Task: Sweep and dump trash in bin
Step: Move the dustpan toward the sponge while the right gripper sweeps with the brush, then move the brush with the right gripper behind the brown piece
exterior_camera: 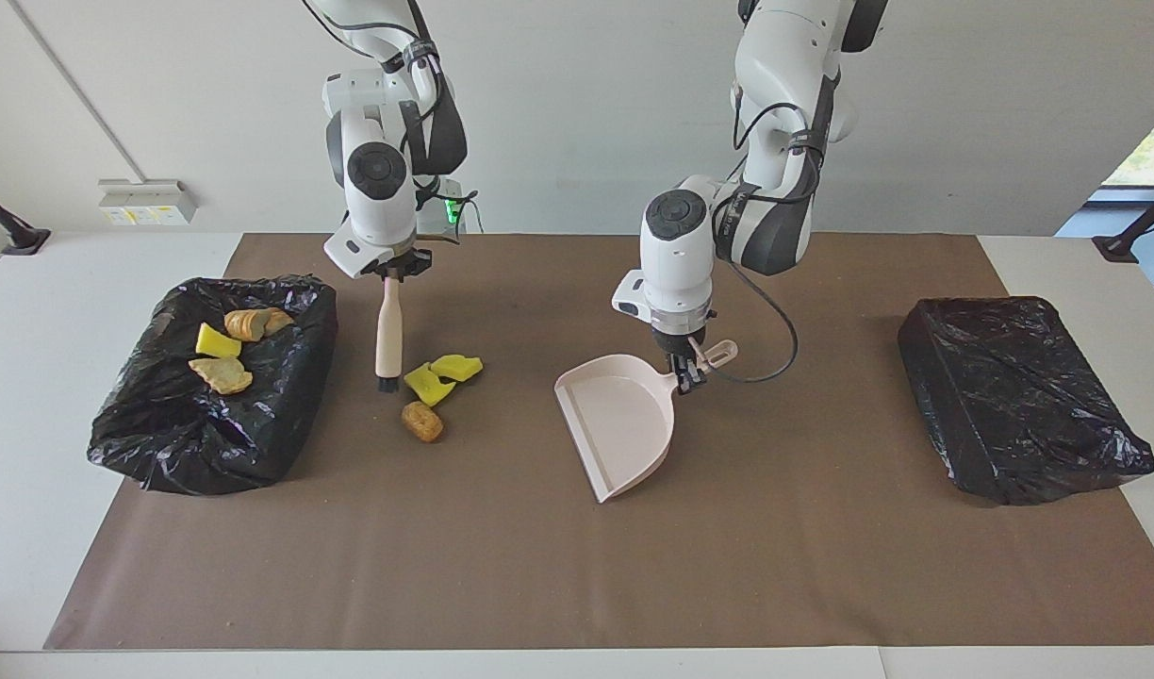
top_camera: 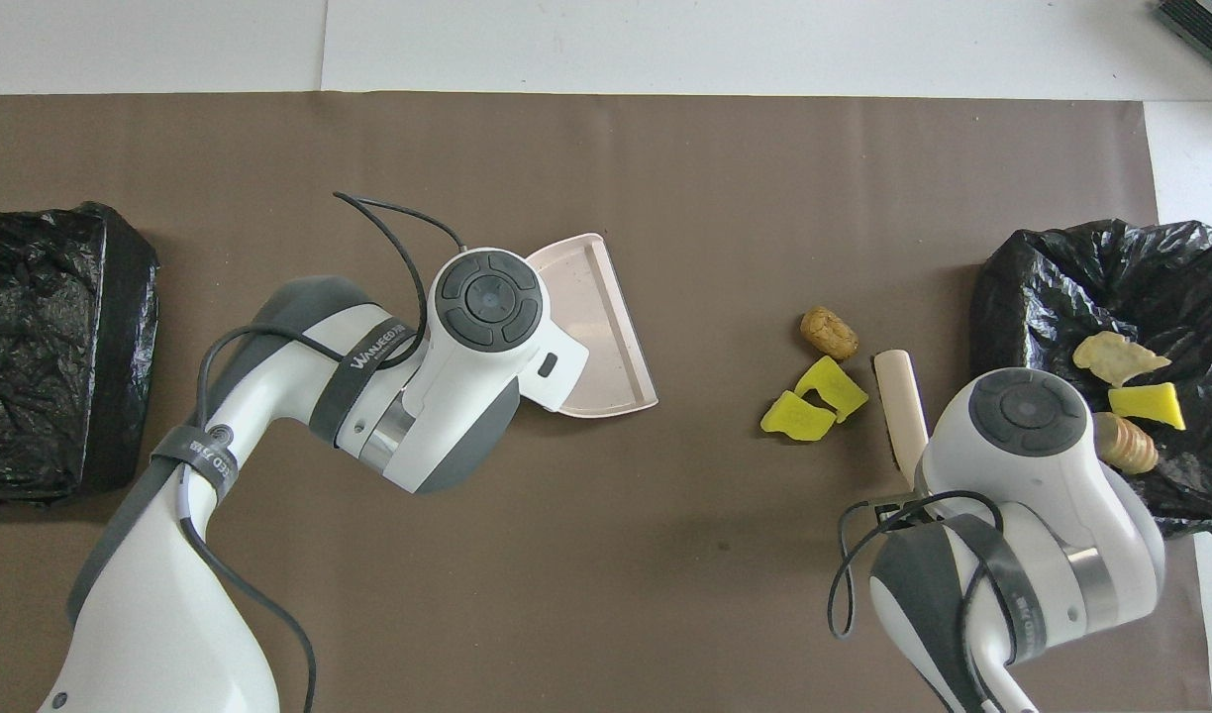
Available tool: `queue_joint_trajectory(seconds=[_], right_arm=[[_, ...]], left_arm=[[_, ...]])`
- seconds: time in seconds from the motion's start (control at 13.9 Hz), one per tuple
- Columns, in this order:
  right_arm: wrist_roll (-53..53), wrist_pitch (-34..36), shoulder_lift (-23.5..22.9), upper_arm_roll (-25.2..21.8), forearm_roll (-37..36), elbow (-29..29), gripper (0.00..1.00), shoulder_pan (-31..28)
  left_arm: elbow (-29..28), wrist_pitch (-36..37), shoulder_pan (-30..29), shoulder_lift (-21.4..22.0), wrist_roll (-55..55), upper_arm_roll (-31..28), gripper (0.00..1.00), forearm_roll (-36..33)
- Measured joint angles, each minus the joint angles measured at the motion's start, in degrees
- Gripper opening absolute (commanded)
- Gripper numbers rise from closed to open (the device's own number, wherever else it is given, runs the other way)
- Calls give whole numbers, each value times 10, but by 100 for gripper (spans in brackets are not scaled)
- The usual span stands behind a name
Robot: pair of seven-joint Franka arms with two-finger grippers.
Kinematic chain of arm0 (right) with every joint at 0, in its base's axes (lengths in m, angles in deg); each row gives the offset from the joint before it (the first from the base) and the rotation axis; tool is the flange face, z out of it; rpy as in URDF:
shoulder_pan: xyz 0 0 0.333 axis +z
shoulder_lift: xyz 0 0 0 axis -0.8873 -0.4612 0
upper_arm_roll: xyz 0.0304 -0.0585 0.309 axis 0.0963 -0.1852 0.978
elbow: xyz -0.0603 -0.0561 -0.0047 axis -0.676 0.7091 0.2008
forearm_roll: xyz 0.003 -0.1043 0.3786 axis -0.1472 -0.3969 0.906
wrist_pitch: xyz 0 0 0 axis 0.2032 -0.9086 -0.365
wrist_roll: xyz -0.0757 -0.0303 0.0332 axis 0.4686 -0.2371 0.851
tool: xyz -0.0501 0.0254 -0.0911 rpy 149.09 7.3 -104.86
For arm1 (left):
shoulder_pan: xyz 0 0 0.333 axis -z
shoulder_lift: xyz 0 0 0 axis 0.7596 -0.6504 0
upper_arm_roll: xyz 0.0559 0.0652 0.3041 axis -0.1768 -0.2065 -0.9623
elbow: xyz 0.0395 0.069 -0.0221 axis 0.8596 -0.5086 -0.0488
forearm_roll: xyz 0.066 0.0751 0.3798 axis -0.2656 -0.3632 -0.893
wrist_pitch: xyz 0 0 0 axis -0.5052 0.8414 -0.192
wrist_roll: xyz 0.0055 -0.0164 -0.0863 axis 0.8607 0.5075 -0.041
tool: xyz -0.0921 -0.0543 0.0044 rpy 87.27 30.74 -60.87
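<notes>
Showing three loose trash lumps [exterior_camera: 433, 387], two bins [exterior_camera: 214, 382]

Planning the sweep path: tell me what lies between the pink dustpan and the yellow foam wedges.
Nothing: only bare brown paper separates the pale pink plastic dustpan from the yellow foam wedges, clearest in the overhead view.

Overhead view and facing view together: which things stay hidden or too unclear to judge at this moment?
- Dustpan handle: overhead, the left arm's wrist covers it.
- Left gripper hold on the handle: facing view, too small to read the contact.
- Brush bristles: overhead, the brush's own wood hides them; whether they touch the mat is unclear in the facing view.
- Trash in the open bin: overhead, partly covered by the right arm's wrist.
- Closed bin: contents unseen under black plastic.
</notes>
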State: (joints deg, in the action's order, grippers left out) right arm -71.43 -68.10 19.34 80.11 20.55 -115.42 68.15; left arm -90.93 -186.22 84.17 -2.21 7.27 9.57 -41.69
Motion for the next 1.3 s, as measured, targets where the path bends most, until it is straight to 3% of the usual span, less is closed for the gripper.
queue_joint_trajectory(seconds=[0.29, 0.72, 0.86, 1.08, 1.3], right_arm=[[29, -30, -38, 3, -6, 0, 0, 3], [45, -53, -40, 9, 159, -3, 0, 119], [45, -77, -40, 11, 248, -4, 0, 151], [45, -95, -44, 10, 374, 8, 0, 157], [45, -61, -45, 3, 383, 62, 0, 146]], left_arm=[[-52, -16, 25, 32, -3, 1, 0, 0], [-92, -34, 26, 53, -6, 2, 0, 0], [-95, -37, 26, 54, -6, 2, 0, 0], [-97, -41, 25, 54, -6, 1, 0, 0], [-105, -57, 24, 54, -1, -1, 0, 1]])
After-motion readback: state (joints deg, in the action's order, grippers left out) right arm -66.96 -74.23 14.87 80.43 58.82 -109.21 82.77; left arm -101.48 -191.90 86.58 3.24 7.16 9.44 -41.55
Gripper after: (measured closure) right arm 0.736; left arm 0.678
